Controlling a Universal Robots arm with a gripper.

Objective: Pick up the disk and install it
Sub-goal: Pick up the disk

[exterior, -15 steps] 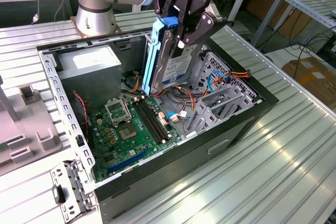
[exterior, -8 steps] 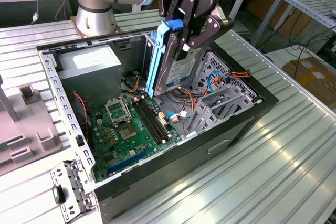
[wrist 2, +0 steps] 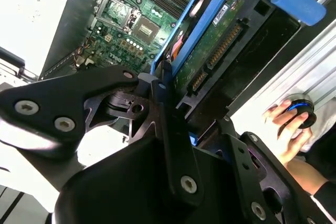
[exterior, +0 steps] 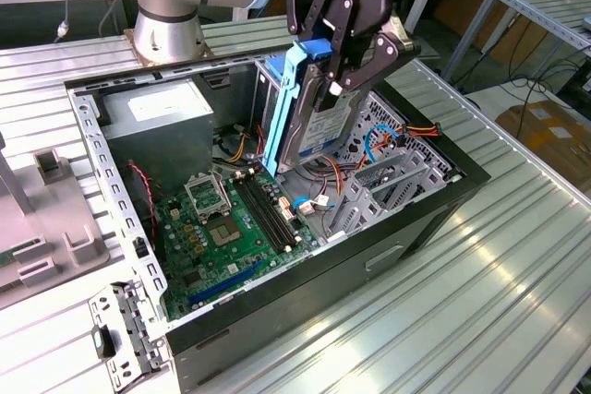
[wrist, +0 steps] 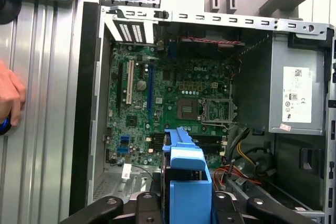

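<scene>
The disk (exterior: 319, 117), a flat drive framed by bright blue rails, hangs tilted on edge above the open computer case (exterior: 92, 136). My gripper (exterior: 340, 54) is shut on its upper part, one black finger on each face. The lower end of the disk dips into the case beside the motherboard (exterior: 222, 228), near the grey drive cage (exterior: 392, 182). In the second wrist view the disk (wrist 2: 220, 45) shows its green circuit board and connector between my fingers (wrist 2: 164, 114). In the first wrist view the blue caddy tab (wrist: 186, 174) juts out from my gripper (wrist: 186, 211) over the motherboard (wrist: 173, 93).
A grey power supply box (exterior: 152, 122) with a white label fills the case's far corner. Coloured cables (exterior: 406, 131) lie around the cage. The case rests on a ribbed metal table (exterior: 480, 302). A person's hand (wrist 2: 286, 124) rests on a knob beside the case; the hand (wrist: 8, 98) also shows in the first wrist view.
</scene>
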